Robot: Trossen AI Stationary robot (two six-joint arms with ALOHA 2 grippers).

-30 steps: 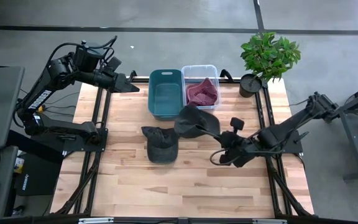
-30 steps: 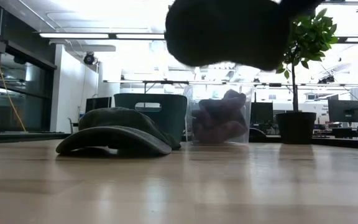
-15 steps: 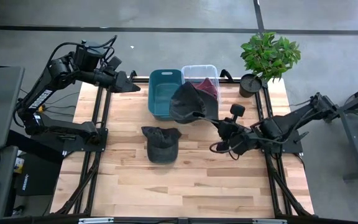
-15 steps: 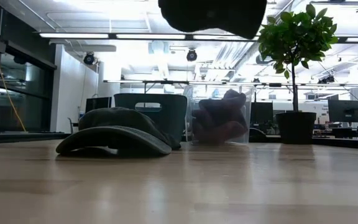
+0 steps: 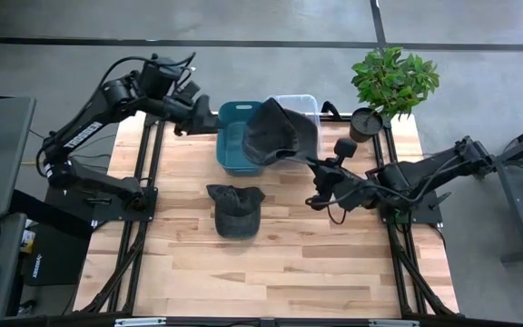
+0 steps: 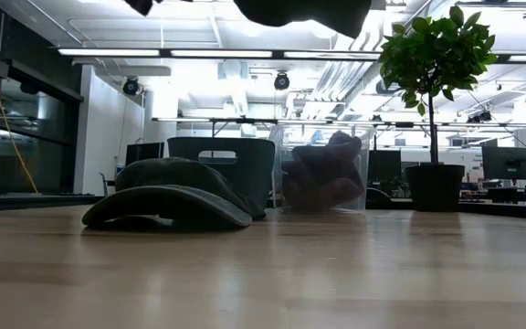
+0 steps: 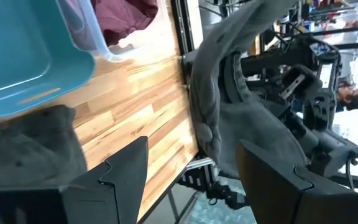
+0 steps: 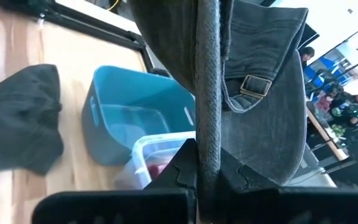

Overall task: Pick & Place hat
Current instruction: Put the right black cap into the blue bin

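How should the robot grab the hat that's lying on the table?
Grip the hat by its brim, the flat edge sticking out at table height in the low view. Come straight down from above: the crown is domed and soft, while the thin brim suits two fingers.

Open table front (image 5: 271, 272); bins (image 5: 241, 136) behind

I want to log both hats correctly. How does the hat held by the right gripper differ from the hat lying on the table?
The held hat hangs in the air, clamped in the right gripper; the table hat rests on the wood, touched by no gripper. The held hat is above the teal bin and clear bin; the table hat lies in front of the teal bin. Both are dark caps.
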